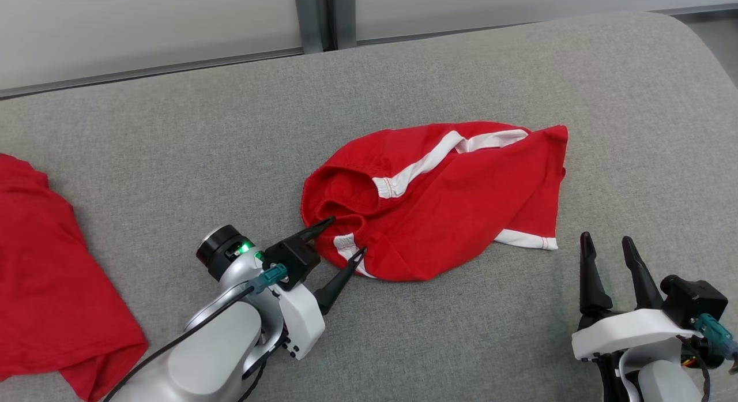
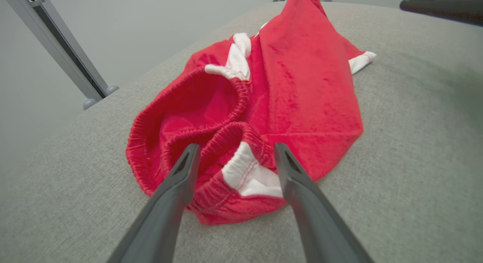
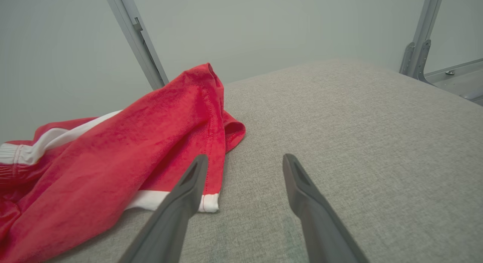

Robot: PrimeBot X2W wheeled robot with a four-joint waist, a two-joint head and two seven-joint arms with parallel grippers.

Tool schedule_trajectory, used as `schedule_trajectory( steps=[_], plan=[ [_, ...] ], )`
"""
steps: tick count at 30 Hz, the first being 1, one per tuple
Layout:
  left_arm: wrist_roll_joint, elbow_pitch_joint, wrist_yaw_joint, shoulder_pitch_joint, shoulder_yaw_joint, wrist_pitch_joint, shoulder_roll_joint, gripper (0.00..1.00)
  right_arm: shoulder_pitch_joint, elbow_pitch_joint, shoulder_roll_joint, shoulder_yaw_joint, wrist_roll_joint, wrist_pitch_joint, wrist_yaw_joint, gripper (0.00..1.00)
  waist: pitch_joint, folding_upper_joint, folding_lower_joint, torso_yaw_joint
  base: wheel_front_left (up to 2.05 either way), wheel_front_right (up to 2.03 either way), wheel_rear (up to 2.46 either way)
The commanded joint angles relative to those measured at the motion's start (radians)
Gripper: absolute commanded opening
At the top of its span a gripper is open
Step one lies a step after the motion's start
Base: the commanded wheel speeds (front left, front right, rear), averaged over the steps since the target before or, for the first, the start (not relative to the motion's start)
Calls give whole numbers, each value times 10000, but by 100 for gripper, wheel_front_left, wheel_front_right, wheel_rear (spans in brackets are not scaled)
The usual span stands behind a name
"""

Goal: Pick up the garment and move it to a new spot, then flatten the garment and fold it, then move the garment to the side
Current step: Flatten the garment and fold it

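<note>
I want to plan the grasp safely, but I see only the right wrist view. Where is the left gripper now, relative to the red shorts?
Observer: The left gripper is at the elastic waistband of the red shorts, at their left end in the head view.
Operator: Does it hold the cloth already?
Observer: No. Its jaws stand open, one finger on each side of a waistband fold with a white patch.
Operator: Is something else on the surface?
Observer: Another red garment lies at the far left of the grey surface, apart from the shorts.
</note>
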Motion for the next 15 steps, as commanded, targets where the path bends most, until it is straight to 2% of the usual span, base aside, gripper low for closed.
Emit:
schedule_trajectory(
  steps=[1, 4, 5, 6, 15],
  plan=[
    [-97, 89, -3, -202, -73, -5, 42, 100, -115, -28, -17, -8, 0, -62, 0, 100, 55, 0, 0, -40, 0, 0, 0],
    [-248, 222, -4, -286, -305, -5, 49, 100, -143, -39, -21, 3, 32, -62, 0, 100, 95, 0, 0, -73, 0, 0, 0],
    [-379, 248, -4, -450, -532, -5, 117, 32, -139, -28, -17, 5, 48, -62, 0, 100, 134, 0, 0, -88, 0, 0, 0],
    [-454, 254, -4, -525, -600, -7, 163, 0, -138, -4, -18, 15, 50, -62, 0, 100, 146, 0, 0, -88, 0, 0, 0],
    [-881, -188, -4, -441, -354, -7, 309, 0, -200, 212, -18, 259, 151, -63, 0, 100, 108, 0, 0, 69, 0, 0, 0]
  ],
)
